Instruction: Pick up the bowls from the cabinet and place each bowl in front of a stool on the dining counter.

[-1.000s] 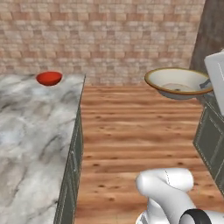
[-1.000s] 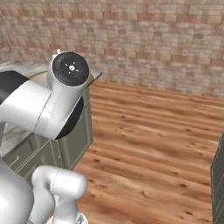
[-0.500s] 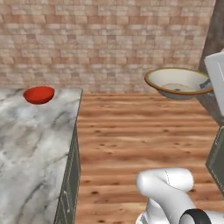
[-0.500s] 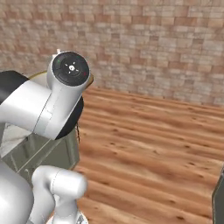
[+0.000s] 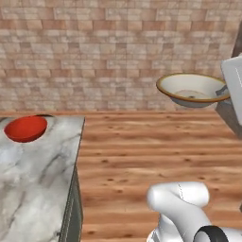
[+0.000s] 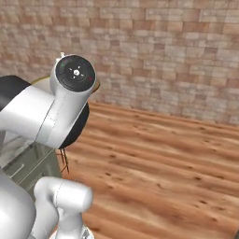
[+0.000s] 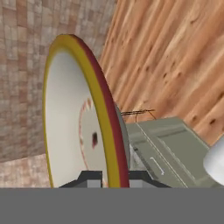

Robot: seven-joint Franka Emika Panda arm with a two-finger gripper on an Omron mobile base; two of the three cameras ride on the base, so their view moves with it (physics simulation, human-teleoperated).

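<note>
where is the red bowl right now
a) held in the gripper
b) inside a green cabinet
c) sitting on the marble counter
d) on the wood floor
c: the red bowl rests on the marble counter near its far edge, while the gripper is shut on the rim of the cream bowl, held up in the air over the floor.

Marble dining counter (image 5: 38,179) fills the near left, and a red bowl (image 5: 25,128) sits on its far end by the edge. Right of it, bare wooden floor (image 5: 156,146) runs to the brick wall (image 5: 108,52).
</note>
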